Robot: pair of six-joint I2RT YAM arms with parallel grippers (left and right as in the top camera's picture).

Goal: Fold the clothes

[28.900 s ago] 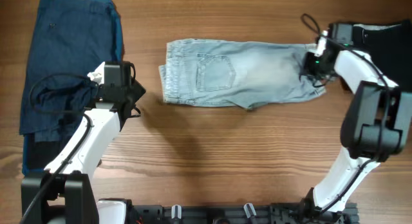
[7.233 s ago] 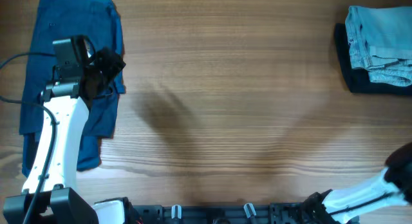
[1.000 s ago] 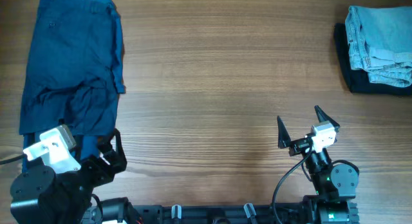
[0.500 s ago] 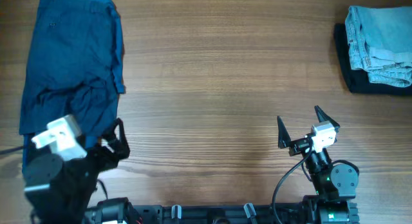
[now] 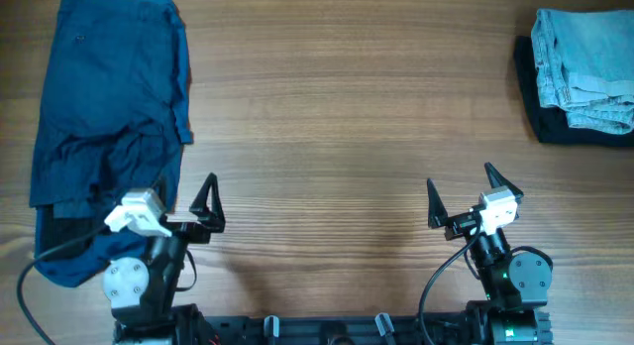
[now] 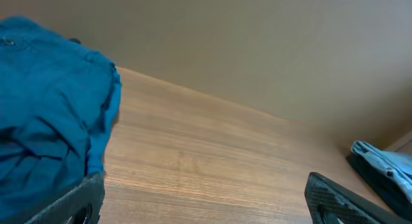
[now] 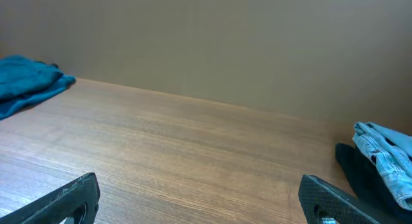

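A rumpled pile of dark blue clothes point(image 5: 109, 107) lies at the table's left side, seen also in the left wrist view point(image 6: 45, 108) and the right wrist view point(image 7: 29, 82). Folded pale denim shorts point(image 5: 580, 67) rest on a dark folded garment point(image 5: 530, 87) at the far right. My left gripper point(image 5: 178, 198) is open at the front edge, beside the blue pile's near end, with only bare wood between its fingertips point(image 6: 80, 198). My right gripper point(image 5: 463, 191) is open at the front right, holding nothing; its fingertips point(image 7: 335, 201) frame bare wood.
The wooden table point(image 5: 347, 117) stretches between the two piles. A plain wall point(image 7: 206, 37) rises behind its far edge. The arms' bases and a black rail point(image 5: 337, 330) sit along the front edge.
My left arm has swung right, off the blue pile's near end, and is still moving at the front edge with its open fingers pointing away. The right arm has risen and come back to the front right, its gripper now open.
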